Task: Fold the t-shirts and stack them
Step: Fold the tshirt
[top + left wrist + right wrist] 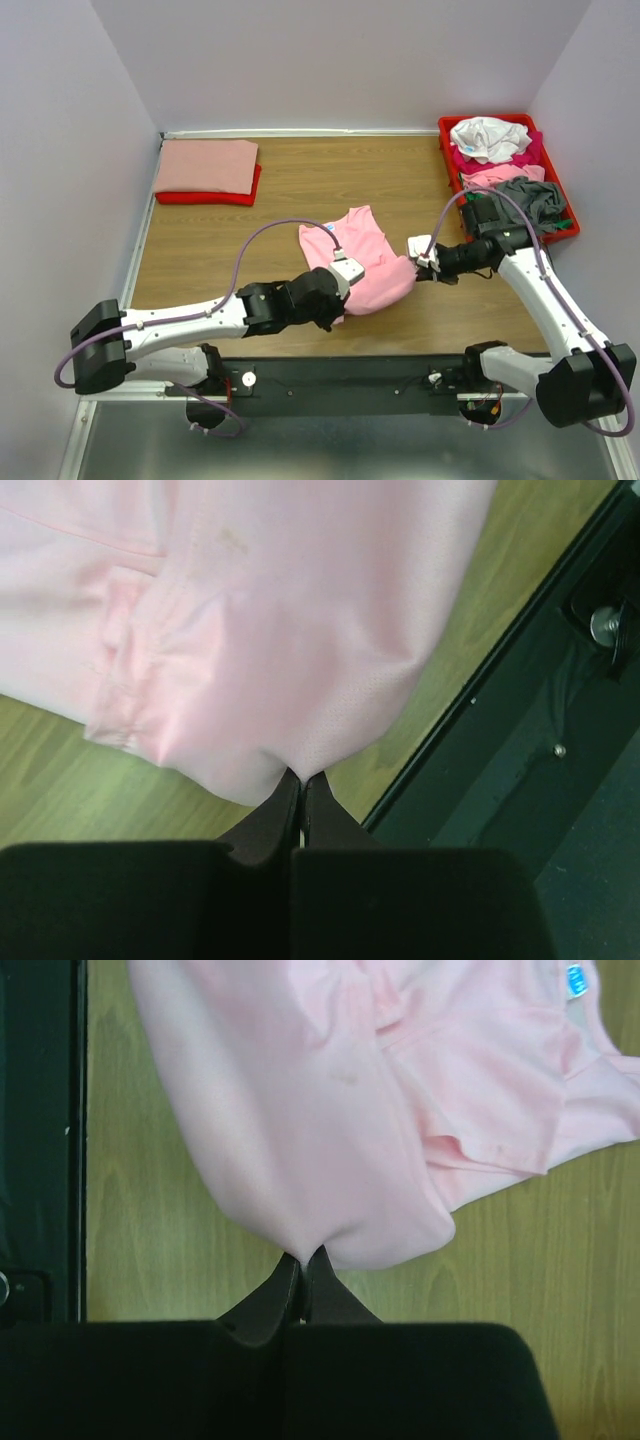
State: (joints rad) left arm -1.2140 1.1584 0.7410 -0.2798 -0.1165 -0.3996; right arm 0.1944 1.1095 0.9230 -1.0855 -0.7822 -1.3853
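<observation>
A light pink t-shirt (365, 258) lies rumpled on the wooden table, its small blue neck label (576, 979) at the far end. My left gripper (340, 303) is shut on the shirt's near left hem; the cloth (300, 660) bunches at the fingertips (287, 792). My right gripper (416, 268) is shut on the shirt's near right hem, with the cloth (300, 1140) gathered at its tips. A folded salmon shirt (206, 165) lies on a folded red one (210, 197) at the far left.
A red plastic tray (560, 236) at the far right holds a heap of white (488, 137), magenta, pink and grey (535, 200) shirts. The black base rail (350, 378) runs along the table's near edge, close to my left gripper.
</observation>
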